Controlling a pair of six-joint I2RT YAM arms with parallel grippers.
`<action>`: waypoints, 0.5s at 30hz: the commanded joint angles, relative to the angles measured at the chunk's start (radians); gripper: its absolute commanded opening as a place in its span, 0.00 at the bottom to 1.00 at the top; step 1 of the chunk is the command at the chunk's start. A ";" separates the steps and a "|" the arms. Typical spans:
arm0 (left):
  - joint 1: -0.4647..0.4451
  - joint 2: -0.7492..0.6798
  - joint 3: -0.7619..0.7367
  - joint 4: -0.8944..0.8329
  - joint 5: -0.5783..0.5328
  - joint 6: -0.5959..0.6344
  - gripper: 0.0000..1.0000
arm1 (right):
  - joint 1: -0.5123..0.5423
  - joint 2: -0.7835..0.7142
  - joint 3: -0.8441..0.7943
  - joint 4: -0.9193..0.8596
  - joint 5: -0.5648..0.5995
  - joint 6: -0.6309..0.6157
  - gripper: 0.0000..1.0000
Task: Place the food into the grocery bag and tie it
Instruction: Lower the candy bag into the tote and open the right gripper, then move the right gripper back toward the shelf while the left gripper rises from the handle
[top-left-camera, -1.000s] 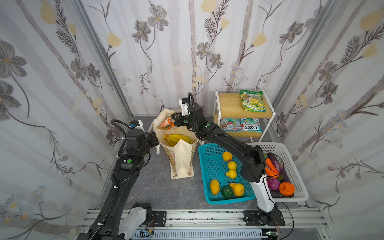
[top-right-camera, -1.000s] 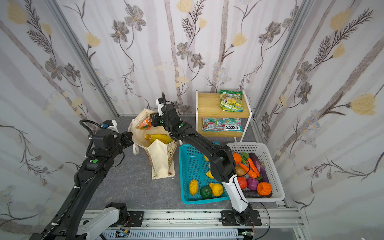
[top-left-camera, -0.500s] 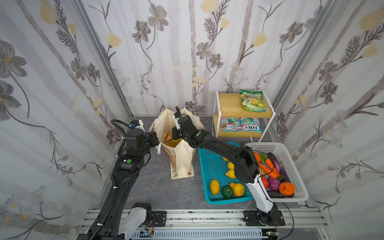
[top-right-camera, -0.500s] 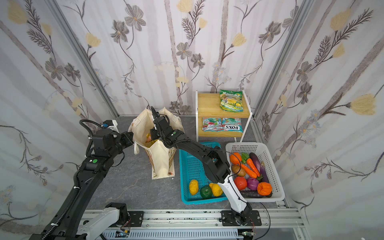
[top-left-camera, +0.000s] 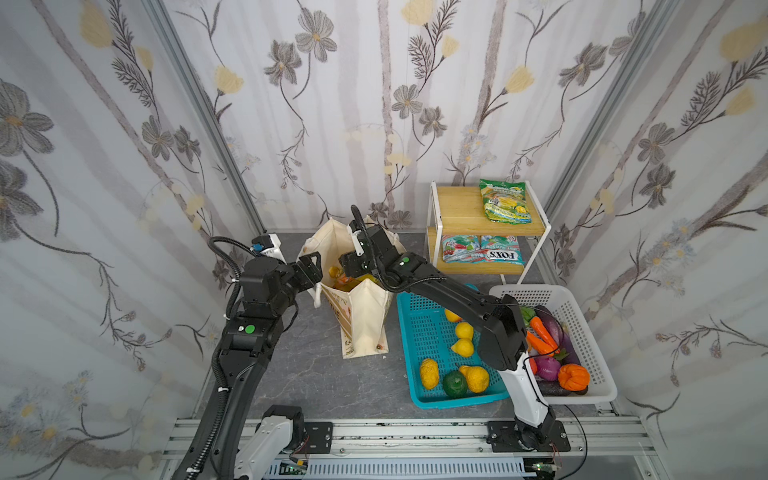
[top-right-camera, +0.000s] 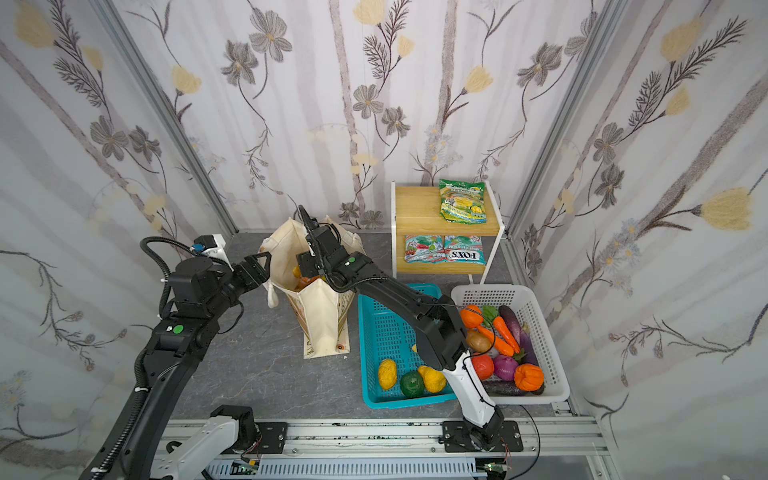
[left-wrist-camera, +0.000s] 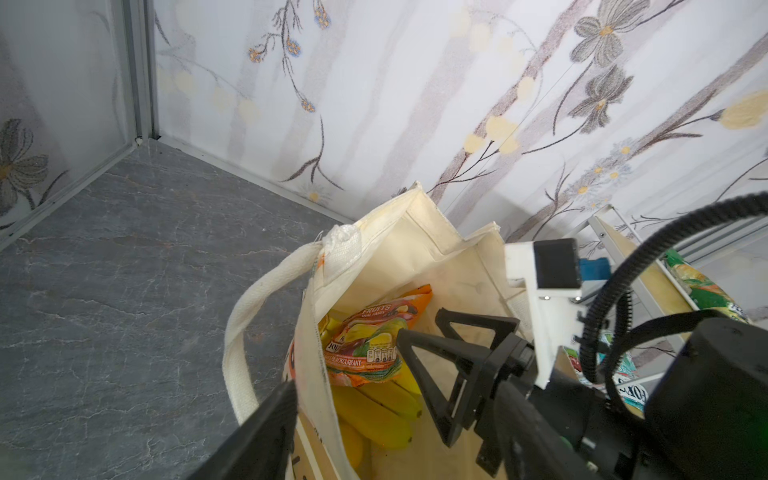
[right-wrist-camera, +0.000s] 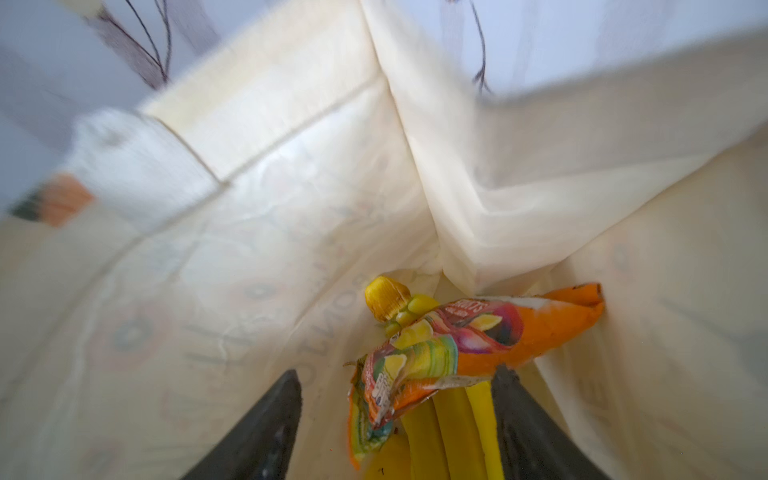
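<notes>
Top views, front to back. Nearest, on the right: blue basket (top-left-camera: 457, 401) with yellow fruits (top-left-camera: 462, 347) and one green piece. Just beside it, white basket (top-left-camera: 579, 395), heaped with vegetables (top-left-camera: 547, 368).

Mid-surface (top-left-camera: 311, 374), just left of the blue basket: grocery bag (top-left-camera: 365, 320), upright, mouth gaping. Left jaws: spread, parked at the bag's left rim, one finger (left-wrist-camera: 270, 432) outside the cloth wall, white handle (left-wrist-camera: 245, 332) drooping right beside it. Right jaws: reaching across, down in the bag's mouth, spread wide.

Right wrist view, straight down inside: orange-red packet (right-wrist-camera: 478, 345) lying across the banana bunch (right-wrist-camera: 449, 428), deep in the bag, below the open fingers (right-wrist-camera: 257, 428). Same pair plain in the left wrist view too, packet on top of the bananas.

Farthest back, against the wall: wooden shelf (top-left-camera: 457, 208). Green packet (top-left-camera: 505, 201) flat on the top board, two FOX'S packets (top-left-camera: 482, 255) side by side on the lower one.
</notes>
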 joint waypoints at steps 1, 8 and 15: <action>0.000 -0.027 0.038 0.031 0.034 -0.011 1.00 | 0.001 -0.082 0.011 0.015 0.010 -0.045 0.91; 0.000 -0.079 0.142 0.046 0.111 -0.091 1.00 | 0.011 -0.322 -0.031 0.035 0.034 -0.076 1.00; -0.013 -0.082 0.192 0.094 0.186 -0.193 1.00 | -0.007 -0.563 -0.087 -0.009 0.064 -0.110 1.00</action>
